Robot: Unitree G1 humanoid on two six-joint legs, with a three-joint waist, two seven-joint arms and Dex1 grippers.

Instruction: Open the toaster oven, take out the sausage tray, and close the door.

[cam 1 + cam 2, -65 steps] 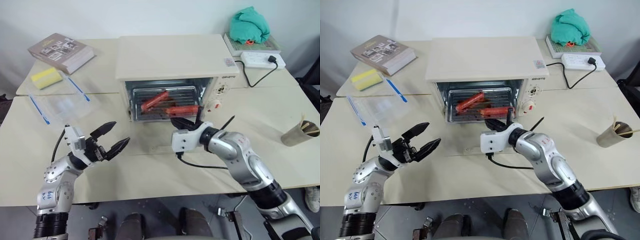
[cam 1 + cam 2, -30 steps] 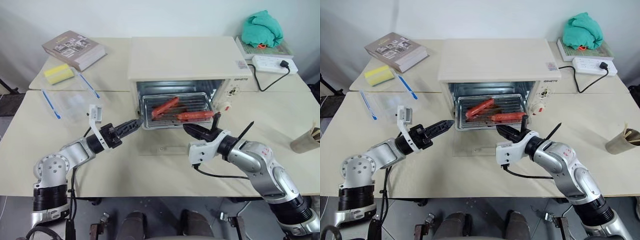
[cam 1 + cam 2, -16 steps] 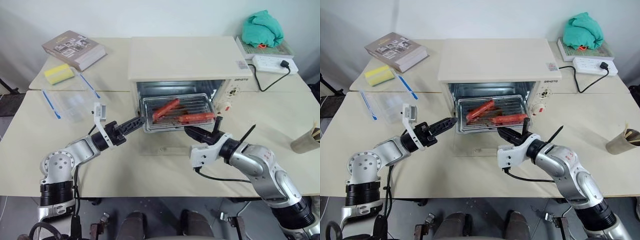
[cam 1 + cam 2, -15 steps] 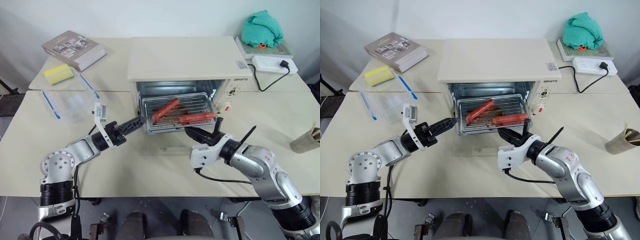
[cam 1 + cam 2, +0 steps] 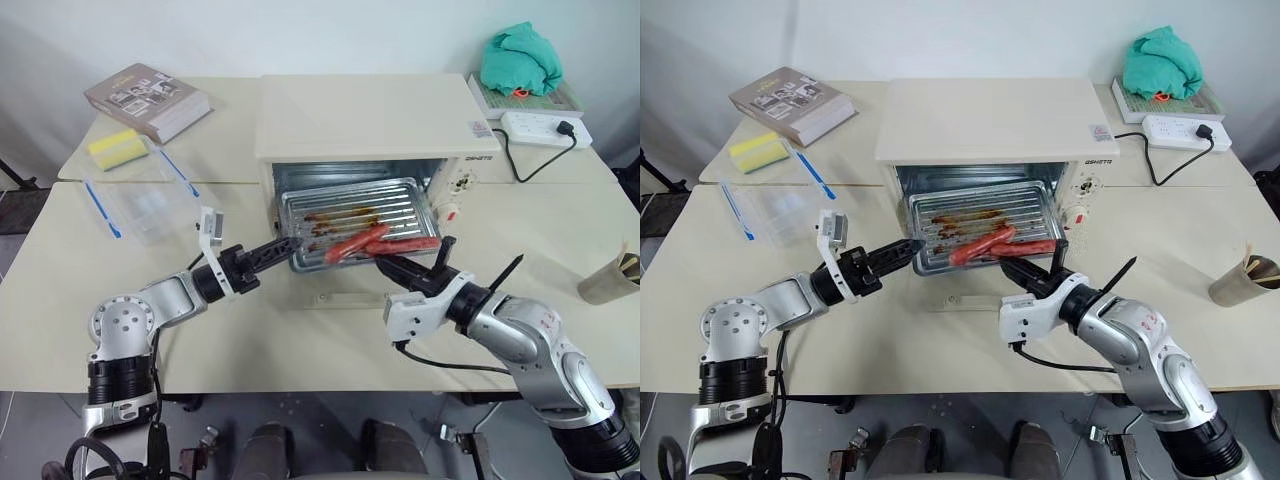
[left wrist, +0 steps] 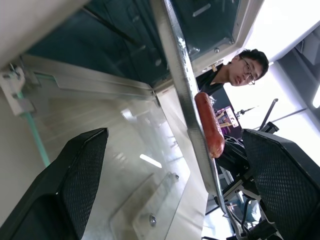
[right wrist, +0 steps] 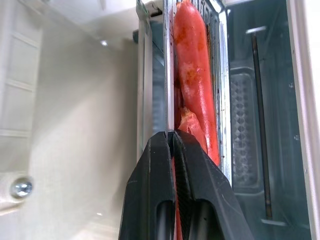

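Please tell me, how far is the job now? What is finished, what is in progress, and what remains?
Done: the door lies open in front of the toaster oven. In hand: the right gripper is shut on the front rim of the sausage tray, which sticks partly out; the open left gripper waits at its left corner. Left: take the tray fully out, then close the door.

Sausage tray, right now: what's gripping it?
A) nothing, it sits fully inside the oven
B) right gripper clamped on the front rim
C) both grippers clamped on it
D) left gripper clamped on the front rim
B. The right gripper is shut on the front rim of the sausage tray, next to the sausages; the left gripper is open by the tray's left corner, its fingers wide apart.
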